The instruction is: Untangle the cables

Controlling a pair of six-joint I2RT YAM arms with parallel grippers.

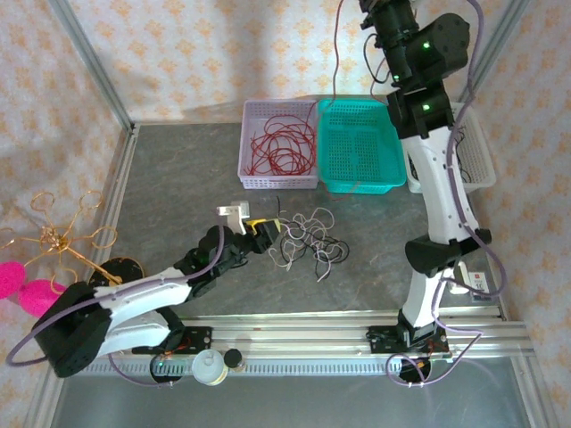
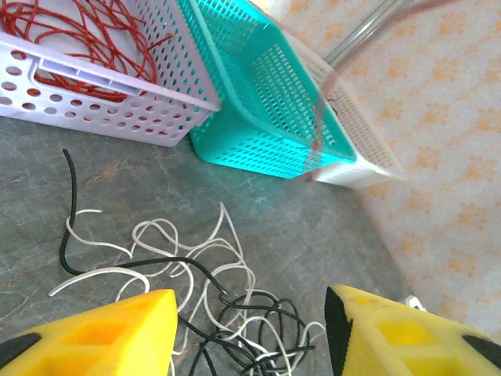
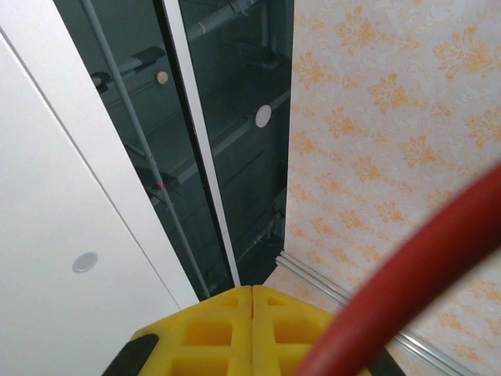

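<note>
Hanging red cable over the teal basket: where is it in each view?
Top external: hanging red cable drops from the top edge to the teal basket.
Left wrist: blurred red streak across the teal basket's right end.
Right wrist: thick red arc lower right, by the shut right end effector.
Shared landmark: teal basket, top external and left wrist.

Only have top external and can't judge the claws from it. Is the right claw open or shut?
Observer: Shut. The wrist view has the right claw closed flush, with a red cable running off past the lens, apparently pinched.
Operator: And the left one?
Observer: The left claw is open, spread wide just above the black and white tangle. Strands lie under the gap. I can't tell if they touch it.
</note>
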